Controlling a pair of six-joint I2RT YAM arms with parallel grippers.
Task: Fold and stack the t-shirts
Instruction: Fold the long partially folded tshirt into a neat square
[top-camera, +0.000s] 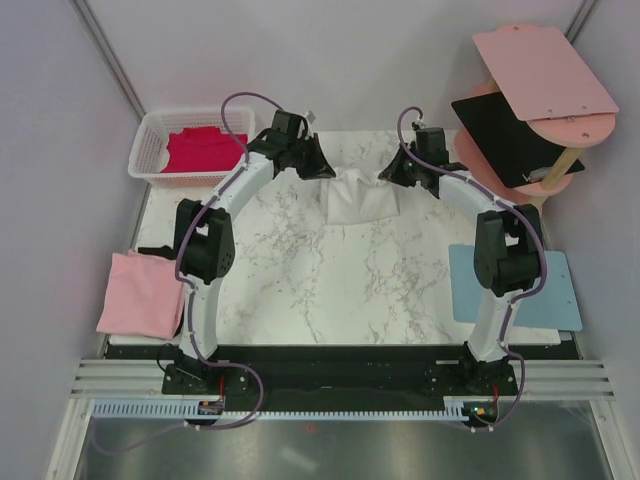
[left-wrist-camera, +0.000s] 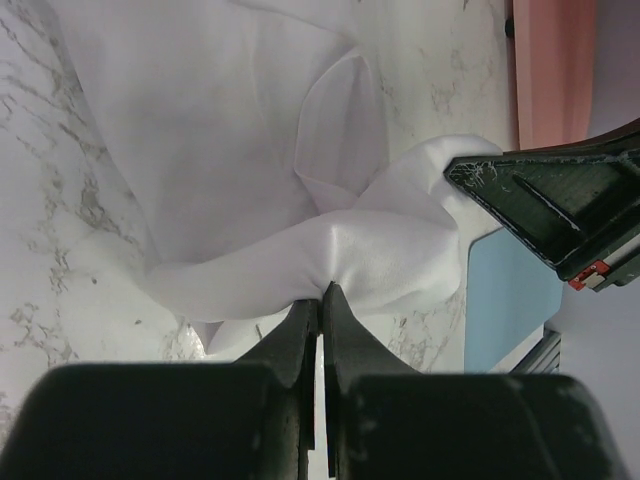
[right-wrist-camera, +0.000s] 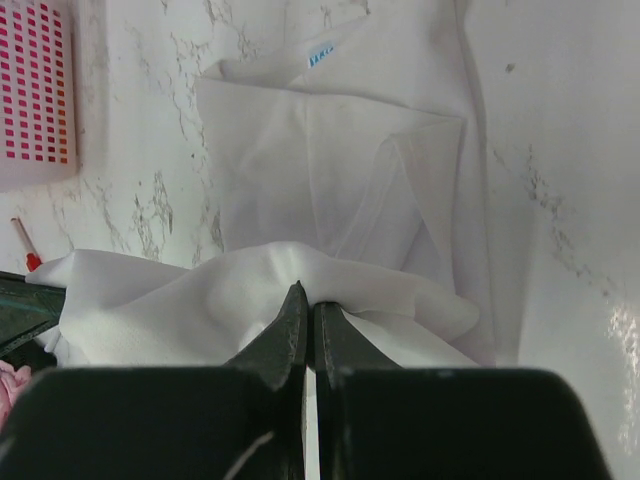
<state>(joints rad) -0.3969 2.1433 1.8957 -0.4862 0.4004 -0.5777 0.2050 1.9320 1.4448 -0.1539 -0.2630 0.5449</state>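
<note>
Jaws, left and right alike, are clamped tight on bunched folds of the white t-shirt (top-camera: 360, 200), one each side; it's at the middle of the bench's (top-camera: 300, 290) far edge. Magenta-red t-shirt (top-camera: 203, 150) sits in the basket (top-camera: 146, 152), far-left corner.

Getting bright, even overhead light in the top view, throwing only soft shadows onto the marble worktop (top-camera: 300, 290). Blowing out a bit on the white t-shirt (left-wrist-camera: 200, 130) in both wrist views, washing out the folds. Catching a small glare patch low on the right edge of the right wrist view. Blurring the dark jaws up close.
</note>
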